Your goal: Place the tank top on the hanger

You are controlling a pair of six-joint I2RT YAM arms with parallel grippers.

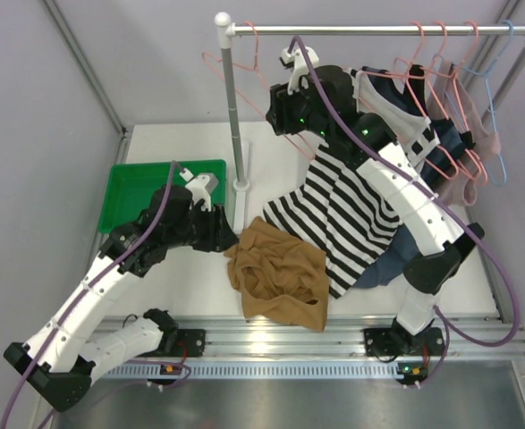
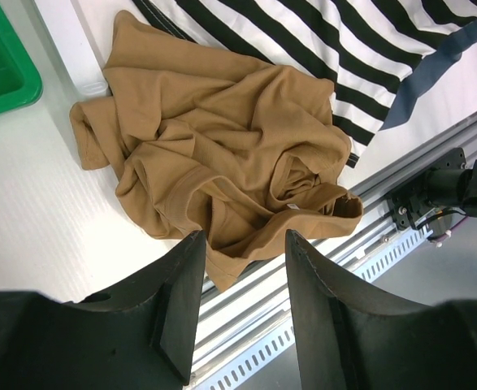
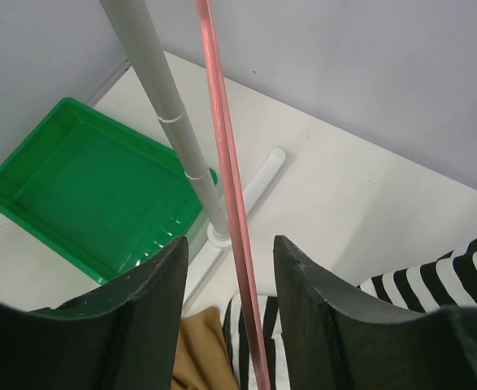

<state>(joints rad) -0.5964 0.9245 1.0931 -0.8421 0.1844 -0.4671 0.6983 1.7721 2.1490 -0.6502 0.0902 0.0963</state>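
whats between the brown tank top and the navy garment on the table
The black-and-white striped top: its hem runs between the tank top and the navy garment. Clearest in the left wrist view.

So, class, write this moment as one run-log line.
left fingers open near crumpled tank top | right fingers open either side of pink hanger | tank top on table, not yet hung

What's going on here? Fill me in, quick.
The right claw is up by the rack, its fingers open around the pink hanger, not clamped on it. The left claw hovers open over the crumpled tank top, which lies on the table, not yet hung.
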